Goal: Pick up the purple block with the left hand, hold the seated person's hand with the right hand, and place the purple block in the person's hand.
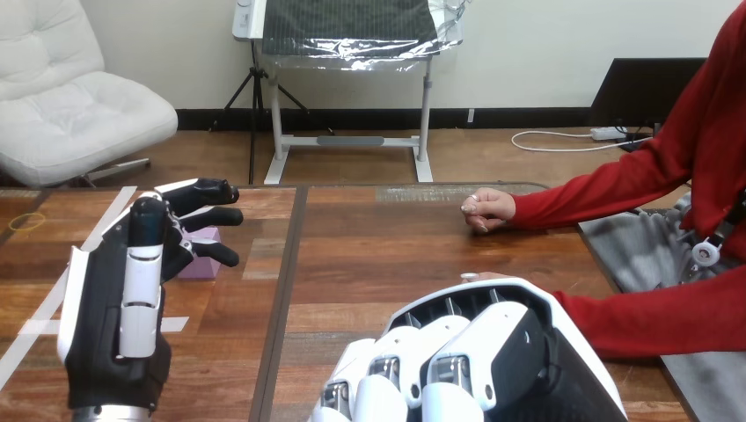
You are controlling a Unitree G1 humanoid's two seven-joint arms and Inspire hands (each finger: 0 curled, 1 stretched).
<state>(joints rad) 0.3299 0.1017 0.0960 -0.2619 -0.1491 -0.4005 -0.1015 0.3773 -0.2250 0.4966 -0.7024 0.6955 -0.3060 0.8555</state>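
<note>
**A:** So, what is the left robot hand (101, 338) doing?

**B:** It is open. It stands thumb-side up over the left part of the counter (378, 264), with its black fingers (207, 189) stretched to the right and spread.

**A:** And the purple block?

**B:** The purple block (198, 266) lies on the counter and is partly hidden behind those fingertips. I cannot tell whether they touch it. Nothing is curled round it.

**A:** What about the right robot hand?

**B:** The right robot hand (493, 352) is low at the view's bottom edge, with its white fingers turned towards the camera. I cannot tell whether it is closed on anything.

**A:** Where is the person?

**B:** At the counter's right side. A red-sleeved forearm (651, 316) runs in just behind that robot hand, and the hand at its end is hidden. The person's far hand (488, 209) rests further up the counter as a loose fist. It is well apart from both robot hands and from the block.
</note>
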